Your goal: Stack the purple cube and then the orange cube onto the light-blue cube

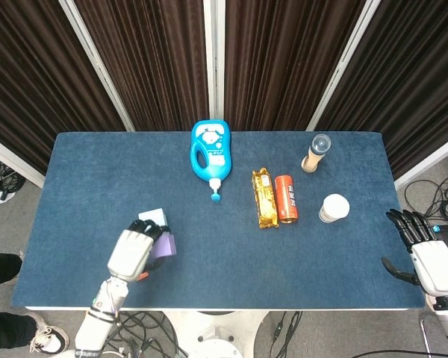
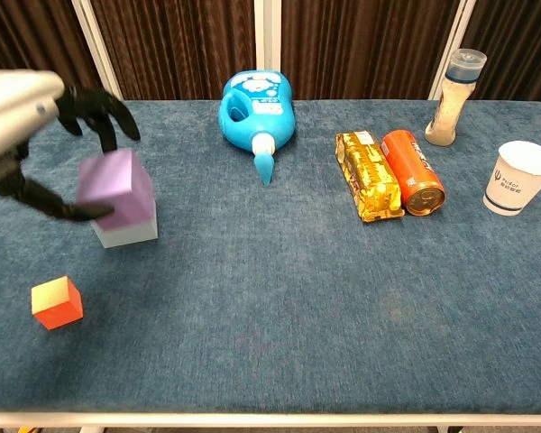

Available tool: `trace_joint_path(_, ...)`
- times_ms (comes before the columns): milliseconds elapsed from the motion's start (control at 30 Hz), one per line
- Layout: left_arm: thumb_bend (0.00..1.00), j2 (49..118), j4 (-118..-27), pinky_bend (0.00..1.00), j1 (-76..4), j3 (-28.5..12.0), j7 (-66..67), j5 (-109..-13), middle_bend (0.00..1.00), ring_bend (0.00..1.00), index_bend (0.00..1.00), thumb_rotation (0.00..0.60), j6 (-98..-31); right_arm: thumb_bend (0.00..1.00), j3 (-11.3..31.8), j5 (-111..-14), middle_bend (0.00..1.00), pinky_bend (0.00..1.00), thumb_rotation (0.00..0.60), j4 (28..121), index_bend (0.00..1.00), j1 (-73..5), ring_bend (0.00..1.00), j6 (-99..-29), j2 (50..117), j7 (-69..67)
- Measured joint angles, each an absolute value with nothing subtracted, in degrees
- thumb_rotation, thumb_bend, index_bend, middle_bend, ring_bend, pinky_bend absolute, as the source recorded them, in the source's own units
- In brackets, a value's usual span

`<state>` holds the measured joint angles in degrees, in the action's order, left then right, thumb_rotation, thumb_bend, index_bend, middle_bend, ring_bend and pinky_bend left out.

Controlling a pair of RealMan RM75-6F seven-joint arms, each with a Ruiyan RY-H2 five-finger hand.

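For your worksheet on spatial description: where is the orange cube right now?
In the chest view the orange cube sits on the table's near left, in front of the light-blue cube.

On my blue cloth-covered desk (image 2: 279, 307) I see the orange cube (image 2: 57, 302) near the front left, the light-blue cube (image 2: 126, 235) behind it, a blue detergent jug (image 2: 255, 113) lying flat, a gold snack pack (image 2: 368, 175) touching an orange can (image 2: 412, 171), an upright shaker bottle (image 2: 453, 86), and a paper cup (image 2: 518, 178).

three cubes (image 2: 116, 185), two bottles (image 2: 256, 113), one cup (image 2: 519, 177)
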<state>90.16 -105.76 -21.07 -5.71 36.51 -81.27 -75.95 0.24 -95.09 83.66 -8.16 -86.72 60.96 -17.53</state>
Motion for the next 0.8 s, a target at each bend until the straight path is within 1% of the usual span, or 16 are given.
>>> trace_joint_path(133,0.28,88.81,-104.82,0.32,-22.94,-8.7,35.6,-76.37,0.6,0.33,0.4,0.6,-73.06,0.2,0.29,-94.95,0.07,0.0,0.6,83.67,0.03,-8.19,0.0,-86.58,61.16,-17.07)
trace_joint_path(233,0.28,87.92,-103.63,0.32,-24.68,-9.97,34.36,-74.16,0.6,0.33,0.41,0.6,-70.08,0.2,0.39,-94.71,0.07,0.0,0.6,83.74,0.03,-8.31,0.0,-86.32,61.18,-17.04)
trace_joint_path(533,0.28,85.32,-99.07,0.32,-30.06,-10.41,30.58,-73.71,0.6,0.33,0.41,0.6,-62.31,0.2,0.55,-94.52,0.07,0.0,0.6,83.69,0.03,-8.31,0.0,-86.4,61.16,-17.15)
trace_joint_path(800,0.28,82.24,-98.33,0.32,-33.07,-10.66,29.42,-72.78,0.6,0.33,0.41,0.6,-59.12,0.2,0.82,-93.97,0.07,0.0,0.6,83.85,0.03,-8.39,0.0,-86.11,61.37,-16.21)
